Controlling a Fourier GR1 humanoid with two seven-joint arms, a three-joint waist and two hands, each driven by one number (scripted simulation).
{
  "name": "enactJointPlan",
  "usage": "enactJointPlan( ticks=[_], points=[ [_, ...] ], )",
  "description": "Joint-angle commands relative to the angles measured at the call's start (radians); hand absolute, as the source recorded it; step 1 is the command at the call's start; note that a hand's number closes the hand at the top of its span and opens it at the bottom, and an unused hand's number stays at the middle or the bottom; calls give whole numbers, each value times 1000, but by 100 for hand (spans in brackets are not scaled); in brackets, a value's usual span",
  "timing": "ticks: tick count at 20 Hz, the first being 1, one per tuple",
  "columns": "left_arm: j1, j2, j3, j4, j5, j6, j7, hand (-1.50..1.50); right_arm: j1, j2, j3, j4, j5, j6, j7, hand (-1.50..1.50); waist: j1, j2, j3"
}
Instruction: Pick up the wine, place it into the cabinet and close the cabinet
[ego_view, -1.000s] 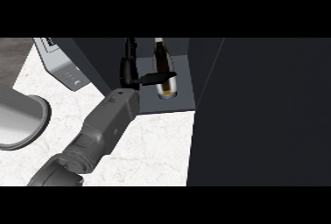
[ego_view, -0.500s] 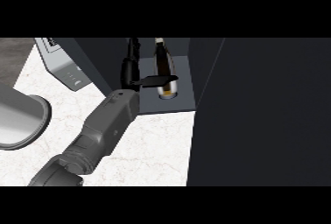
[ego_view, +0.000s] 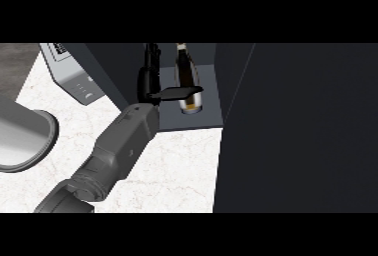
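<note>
Counter (ego_view: 173, 165): white marble, dark cabinet (ego_view: 207, 119) behind.
Wine (ego_view: 189, 75): stands in cabinet, just R of left hand (ego_view: 150, 79).
Left hand: fingers straight, thumb across wine.

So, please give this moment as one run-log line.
left hand: inside cabinet, beside wine bottle | wine bottle: in cabinet | cabinet: open | right hand: not in view

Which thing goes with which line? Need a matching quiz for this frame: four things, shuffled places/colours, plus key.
1 wine bottle
2 left hand
3 grey box
4 round metal vessel

A at the view's left edge, on the counter
B black, just left of the wine bottle
C inside the cabinet
D top left, beside the cabinet

Pairs: 1-C, 2-B, 3-D, 4-A
</note>
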Motion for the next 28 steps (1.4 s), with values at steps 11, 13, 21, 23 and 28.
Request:
enactJointPlan(
  ticks=[11, 13, 21, 23, 28],
  points=[
    [314, 2, -386, -361, 289, 120, 29, -150, 32, 3, 33, -65, 3, -17, 16, -150, 14, -16, 1],
    [387, 2, -458, -462, 286, 151, 46, -150, 72, -30, -35, -119, -54, -4, 26, -150, 42, -21, 2],
    [553, 2, -688, -862, 258, 458, 114, -150, 12, -28, -48, -87, -21, -38, 39, -150, 77, -19, 1],
    [585, 2, -684, -946, 203, 486, 155, -150, 64, -28, -50, -111, -13, -34, 32, -150, 82, -19, 2],
    [718, 34, -710, -1134, 133, 492, 192, -150, 88, -13, -13, -58, 22, -17, -37, -150, 80, -16, 2]
  ],
)
